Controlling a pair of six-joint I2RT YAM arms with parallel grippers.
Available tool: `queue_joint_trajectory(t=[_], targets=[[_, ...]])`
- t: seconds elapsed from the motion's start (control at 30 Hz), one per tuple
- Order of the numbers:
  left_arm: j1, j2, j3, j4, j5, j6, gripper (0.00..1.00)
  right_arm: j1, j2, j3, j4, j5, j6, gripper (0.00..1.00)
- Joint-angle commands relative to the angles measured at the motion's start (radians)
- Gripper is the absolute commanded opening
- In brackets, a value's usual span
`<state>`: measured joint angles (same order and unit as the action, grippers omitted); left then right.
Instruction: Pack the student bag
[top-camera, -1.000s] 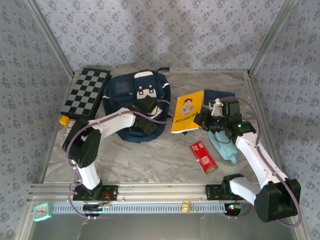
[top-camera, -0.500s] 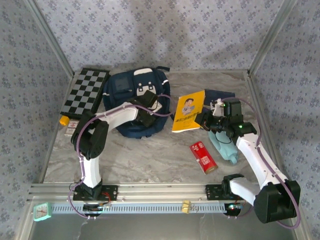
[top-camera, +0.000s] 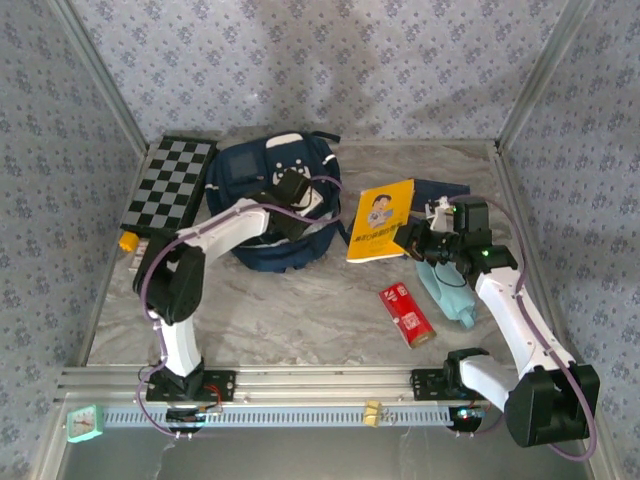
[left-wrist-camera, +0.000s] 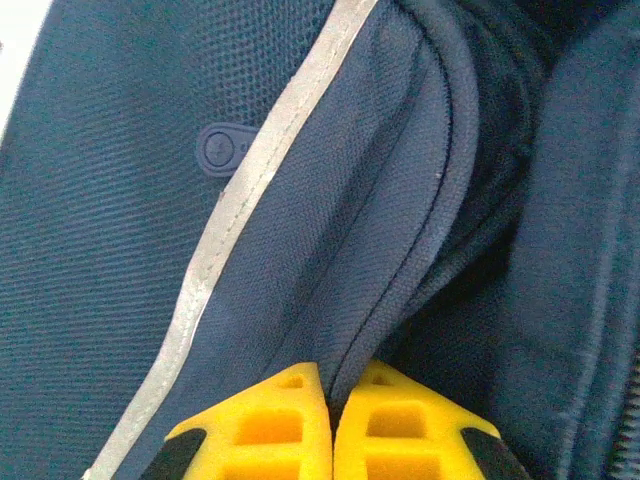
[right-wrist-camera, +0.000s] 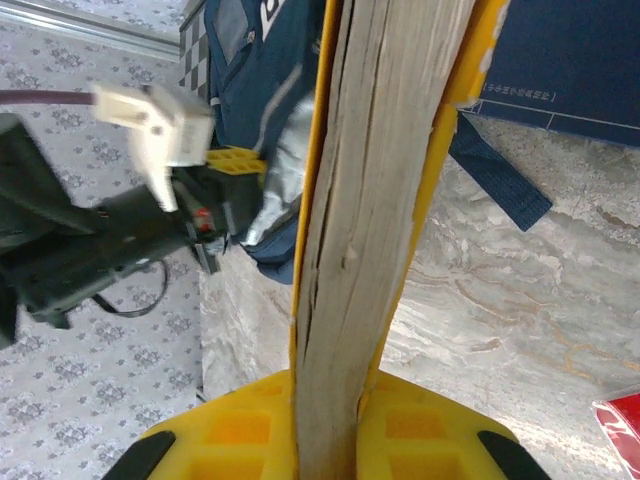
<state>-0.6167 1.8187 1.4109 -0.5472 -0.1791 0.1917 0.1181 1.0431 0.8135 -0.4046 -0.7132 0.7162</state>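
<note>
- Navy fabric: the student bag (top-camera: 240, 175) lies at the far side of the table (top-camera: 300, 310), between the chessboard (top-camera: 170, 185) and the yellow book (top-camera: 380, 220);
- left gripper (left-wrist-camera: 332, 385), jaws already closed a second ago, has moved up with the bag and still pinches a fold beside its pale stripe (left-wrist-camera: 250, 190);
- right gripper (right-wrist-camera: 330, 400) stays clamped on the book's edge.

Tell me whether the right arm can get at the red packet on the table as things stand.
Probably not yet. The red packet lies uncovered on the table near the right arm, but its jaws are shut on the yellow book.
</note>
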Motion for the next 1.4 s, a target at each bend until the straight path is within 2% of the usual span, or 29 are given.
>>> queue_joint_trajectory(t=[0.0,0.3,0.4,0.57,0.77,1.07,1.17,1.3,1.37], targets=[[0.011,-0.127,0.042,-0.041,-0.014,-0.097,0.0,-0.008,-0.006,0.029,-0.018,-0.048,-0.05,0.0],[0.006,-0.225,0.081,-0.118,-0.024,-0.156,0.0,0.024,-0.005,0.028,-0.014,-0.152,-0.036,0.0],[0.006,-0.233,0.114,-0.126,-0.067,-0.156,0.0,0.08,0.011,0.023,0.048,-0.17,0.021,0.0],[0.004,-0.253,0.182,-0.179,-0.064,-0.151,0.0,0.232,0.096,0.052,0.159,-0.096,0.081,0.0],[0.009,-0.264,0.23,-0.176,-0.079,-0.145,0.0,0.347,0.325,0.128,0.373,0.024,0.142,0.0],[0.01,-0.263,0.26,-0.184,-0.097,-0.137,0.0,0.459,0.724,0.416,0.582,0.107,0.16,0.0],[0.013,-0.268,0.254,-0.176,-0.107,-0.138,0.0,0.487,0.829,0.507,0.595,0.109,0.144,0.0],[0.016,-0.27,0.237,-0.165,-0.093,-0.135,0.0,0.501,0.928,0.602,0.527,0.163,0.065,0.0],[0.017,-0.272,0.229,-0.157,-0.091,-0.133,0.0,0.502,0.968,0.653,0.432,0.185,0.014,0.06]])
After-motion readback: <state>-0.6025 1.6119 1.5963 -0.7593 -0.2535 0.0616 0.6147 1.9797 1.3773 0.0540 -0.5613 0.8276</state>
